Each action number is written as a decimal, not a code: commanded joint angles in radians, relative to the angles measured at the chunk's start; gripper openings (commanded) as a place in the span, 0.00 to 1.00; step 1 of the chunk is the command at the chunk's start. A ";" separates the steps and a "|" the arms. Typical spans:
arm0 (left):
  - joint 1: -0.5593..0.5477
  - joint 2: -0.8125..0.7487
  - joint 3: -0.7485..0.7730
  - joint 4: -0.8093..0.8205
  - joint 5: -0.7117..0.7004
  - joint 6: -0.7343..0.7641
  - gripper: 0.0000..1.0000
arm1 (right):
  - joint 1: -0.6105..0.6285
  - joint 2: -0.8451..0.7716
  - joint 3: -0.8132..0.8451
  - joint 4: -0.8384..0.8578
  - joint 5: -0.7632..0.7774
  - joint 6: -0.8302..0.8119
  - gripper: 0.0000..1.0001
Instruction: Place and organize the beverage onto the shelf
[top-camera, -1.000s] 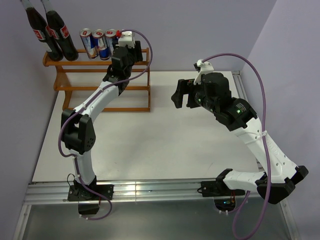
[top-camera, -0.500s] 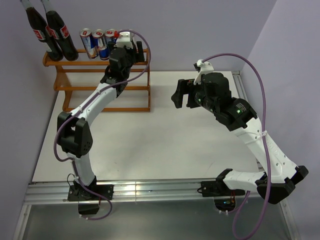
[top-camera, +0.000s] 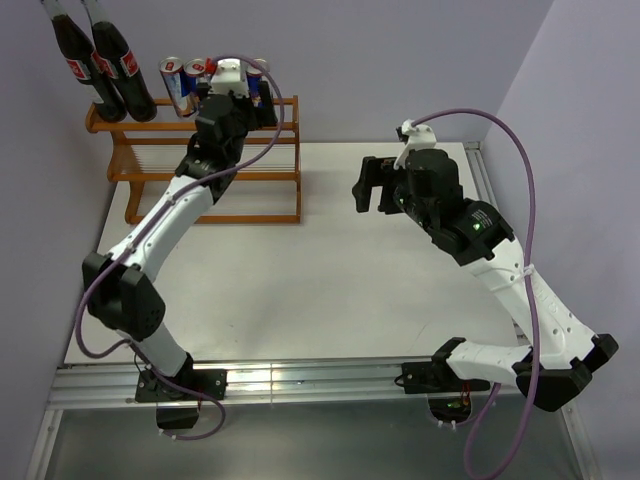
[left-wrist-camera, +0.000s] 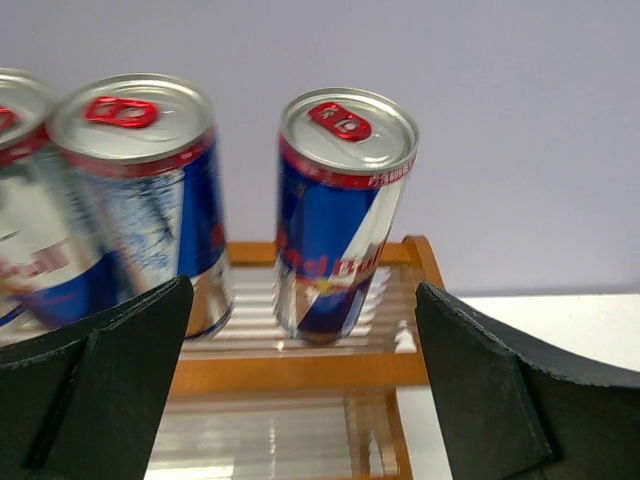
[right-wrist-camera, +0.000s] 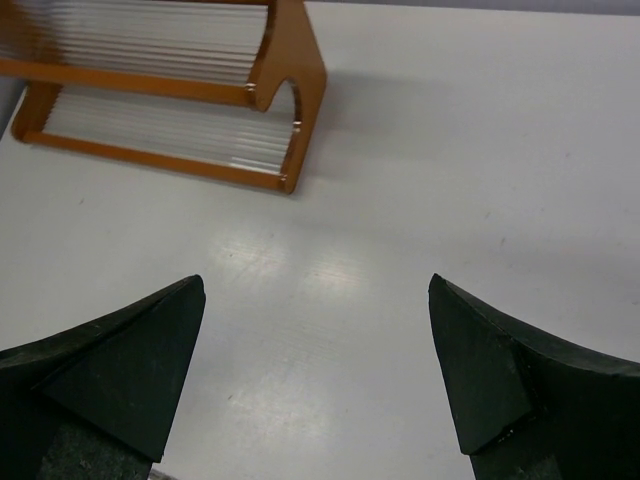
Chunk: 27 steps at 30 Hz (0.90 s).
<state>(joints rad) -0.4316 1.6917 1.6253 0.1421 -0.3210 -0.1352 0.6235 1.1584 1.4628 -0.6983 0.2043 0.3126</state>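
Blue can (left-wrist-camera: 340, 215), shelf (left-wrist-camera: 300, 371) end, left pincer (left-wrist-camera: 302, 290) splayed

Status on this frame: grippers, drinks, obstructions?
Left gripper open, facing cans on shelf top tier. Right gripper open, empty, over table. Two cola bottles upright at left end. No obstruction seen.

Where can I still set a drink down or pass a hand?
On the shelf, the middle tier and bottom tier are bare, as is the table from the shelf to the right gripper. The top tier is crowded: cola bottles left, cans beside them, left gripper open by the end can.
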 joint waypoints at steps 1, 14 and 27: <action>-0.004 -0.134 -0.015 -0.126 -0.018 -0.023 0.99 | -0.005 -0.040 -0.013 0.066 0.147 -0.007 1.00; 0.001 -0.385 -0.059 -0.604 -0.170 -0.141 0.99 | -0.005 -0.127 -0.102 0.100 0.317 -0.009 1.00; 0.002 -0.668 -0.298 -0.791 -0.225 -0.132 0.99 | -0.005 -0.270 -0.199 -0.024 0.394 -0.001 1.00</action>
<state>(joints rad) -0.4316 1.0924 1.3766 -0.6151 -0.5053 -0.2749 0.6212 0.9264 1.2819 -0.6830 0.5320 0.3019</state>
